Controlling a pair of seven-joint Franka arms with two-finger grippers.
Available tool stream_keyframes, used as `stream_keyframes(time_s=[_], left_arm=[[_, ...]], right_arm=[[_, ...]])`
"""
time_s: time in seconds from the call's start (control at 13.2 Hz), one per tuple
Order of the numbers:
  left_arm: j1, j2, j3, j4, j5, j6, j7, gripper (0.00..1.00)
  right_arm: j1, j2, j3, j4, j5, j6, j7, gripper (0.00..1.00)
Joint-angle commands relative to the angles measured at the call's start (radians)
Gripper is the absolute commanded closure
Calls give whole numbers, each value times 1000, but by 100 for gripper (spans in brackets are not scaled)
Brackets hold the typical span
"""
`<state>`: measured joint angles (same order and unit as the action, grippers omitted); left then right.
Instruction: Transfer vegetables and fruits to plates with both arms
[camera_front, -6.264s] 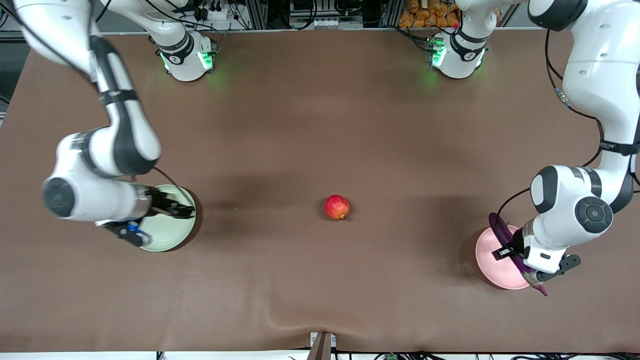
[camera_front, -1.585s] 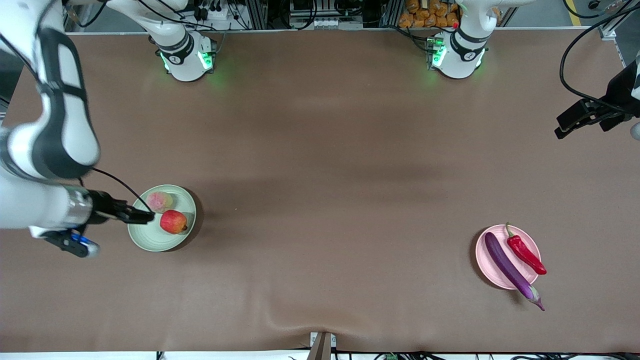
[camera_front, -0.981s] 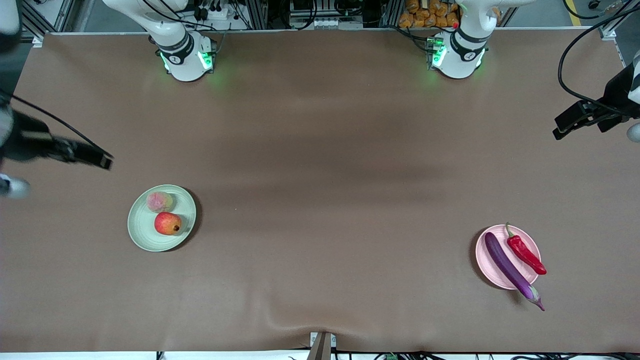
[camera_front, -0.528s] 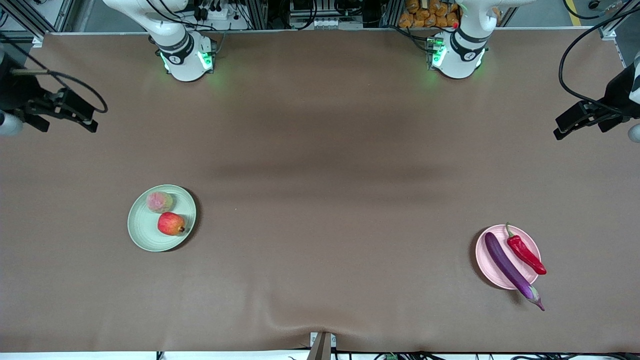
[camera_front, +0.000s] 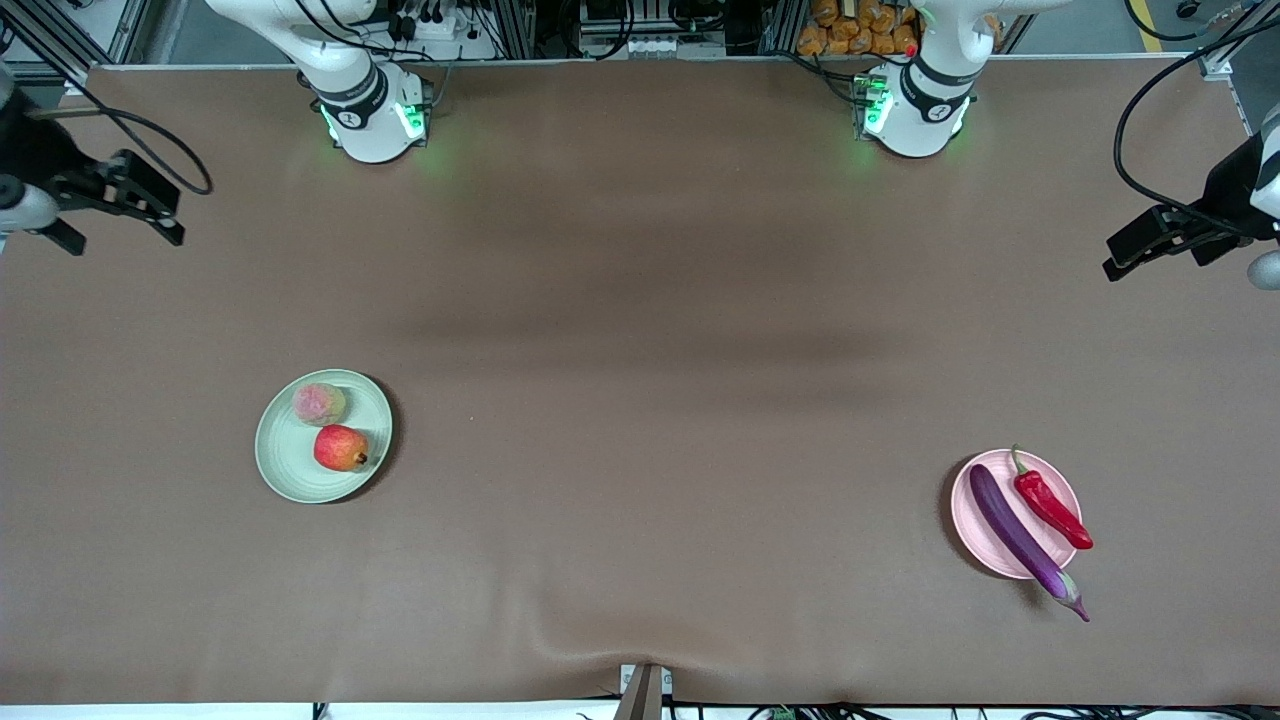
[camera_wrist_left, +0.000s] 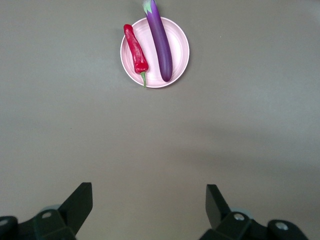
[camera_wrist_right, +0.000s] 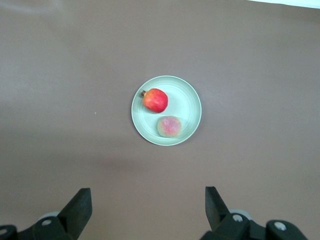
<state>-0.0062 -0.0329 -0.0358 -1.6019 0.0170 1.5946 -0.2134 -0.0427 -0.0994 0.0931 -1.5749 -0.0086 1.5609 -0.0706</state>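
Both arms raised and drawn back to the table's ends, well apart from the plates. Left gripper (camera_front: 1150, 245) over bare tabletop (camera_front: 640, 300), fingers spread, empty. Right gripper (camera_front: 130, 200) likewise. Eggplant (camera_front: 1020, 540) and chili (camera_front: 1050, 505) on pink plate (camera_front: 975, 535); pomegranate (camera_front: 340, 447) and fuzzy fruit (camera_front: 319, 403) on green plate (camera_front: 290, 475).
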Motion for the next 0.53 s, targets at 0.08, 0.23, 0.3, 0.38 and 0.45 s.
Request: stream_keyframes(time_s=[0.08, 0.23, 0.3, 0.38, 0.45], left_arm=[[2, 4, 2, 16, -3, -19, 25, 0], [-6, 5, 1, 16, -3, -21, 22, 0], [-9, 4, -1, 16, -2, -22, 23, 0], [-9, 2, -1, 17, -3, -30, 23, 0], [-6, 2, -1, 20, -2, -44, 25, 0]], right_arm=[[-13, 41, 5, 95, 10, -99, -14, 0], [-14, 41, 5, 96, 12, -102, -17, 0], [-14, 41, 5, 96, 12, -101, -15, 0], [-11, 41, 7, 96, 12, -96, -12, 0], [-11, 44, 7, 96, 13, -93, -11, 0]])
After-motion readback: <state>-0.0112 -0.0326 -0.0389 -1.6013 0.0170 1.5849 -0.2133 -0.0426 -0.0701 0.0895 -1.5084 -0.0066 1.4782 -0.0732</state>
